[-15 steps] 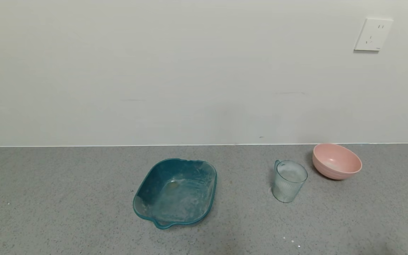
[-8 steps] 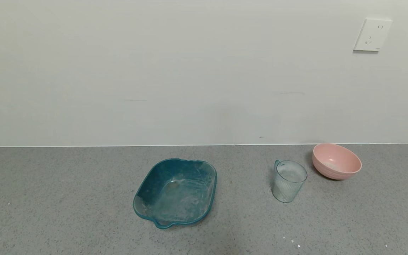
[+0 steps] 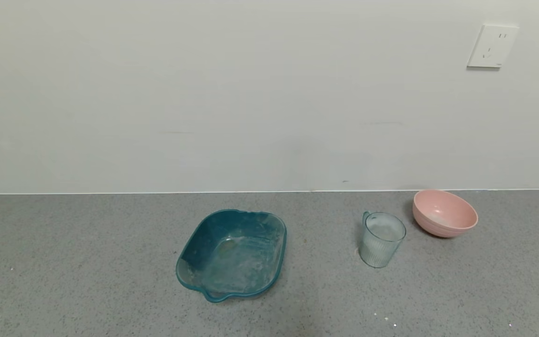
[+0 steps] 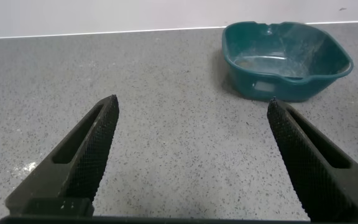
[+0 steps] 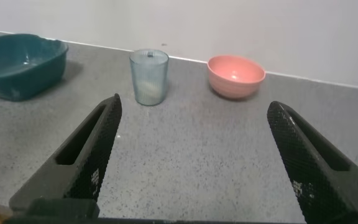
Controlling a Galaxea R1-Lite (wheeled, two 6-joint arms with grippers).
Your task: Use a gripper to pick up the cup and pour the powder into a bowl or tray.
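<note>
The pale blue-green ribbed cup [image 3: 382, 238] stands upright on the grey counter, right of centre, with its small handle toward the left; it also shows in the right wrist view [image 5: 148, 76]. A little whitish powder [image 3: 385, 230] lies inside it. The pink bowl [image 3: 444, 212] sits just behind and right of the cup, apart from it, and shows in the right wrist view [image 5: 235, 76]. My right gripper [image 5: 193, 109] is open and empty, well short of the cup. My left gripper [image 4: 192, 106] is open and empty. Neither gripper shows in the head view.
A teal squarish tray [image 3: 232, 252] with handles sits at the counter's middle, dusted with powder; it shows in the left wrist view [image 4: 286, 58] and the right wrist view [image 5: 18, 64]. A white wall with a socket [image 3: 492, 46] bounds the counter behind. White specks [image 3: 386, 319] lie near the front.
</note>
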